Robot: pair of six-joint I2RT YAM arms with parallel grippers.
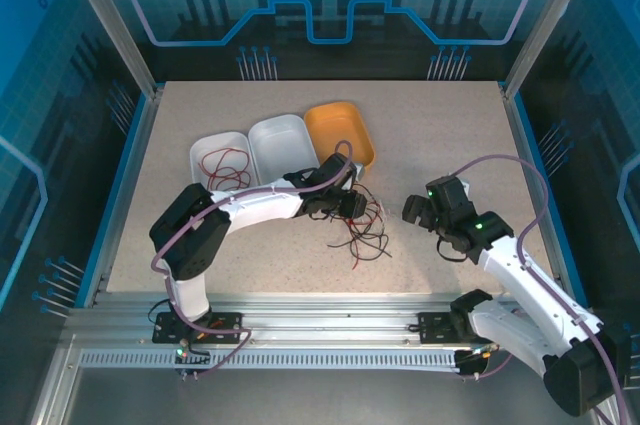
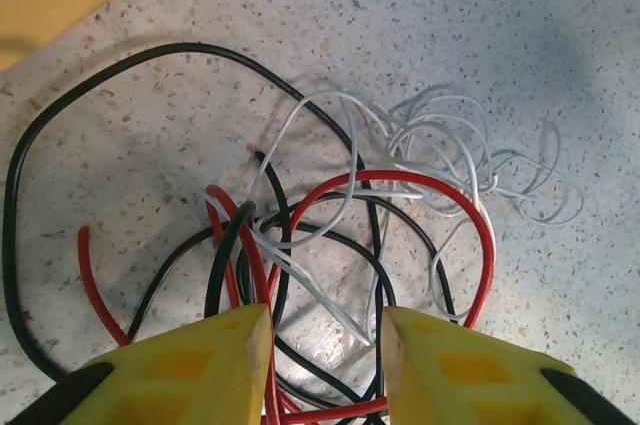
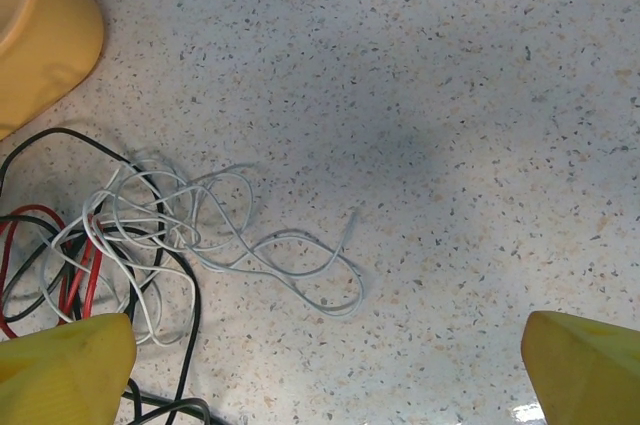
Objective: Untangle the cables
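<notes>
A tangle of thin red, black and whitish cables (image 1: 362, 232) lies on the speckled table, in front of the orange tray. My left gripper (image 1: 346, 203) hovers low over its upper left part, open. In the left wrist view the yellow fingers (image 2: 205, 365) straddle crossed strands, among them a red cable (image 2: 420, 180), a black cable (image 2: 60, 115) and a bunch of whitish cables (image 2: 450, 140). My right gripper (image 1: 420, 212) hangs to the right of the pile, wide open and holding nothing. Its wrist view has a whitish cable (image 3: 300, 270) lying loose ahead of the gripper (image 3: 325, 375).
Three trays stand at the back left: a white tray (image 1: 200, 152) holding red cables (image 1: 225, 167), a bare white tray (image 1: 282, 145) and an orange tray (image 1: 342, 135). The orange tray (image 3: 40, 25) is close to the tangle. Open tabletop (image 1: 450, 135) lies right and behind.
</notes>
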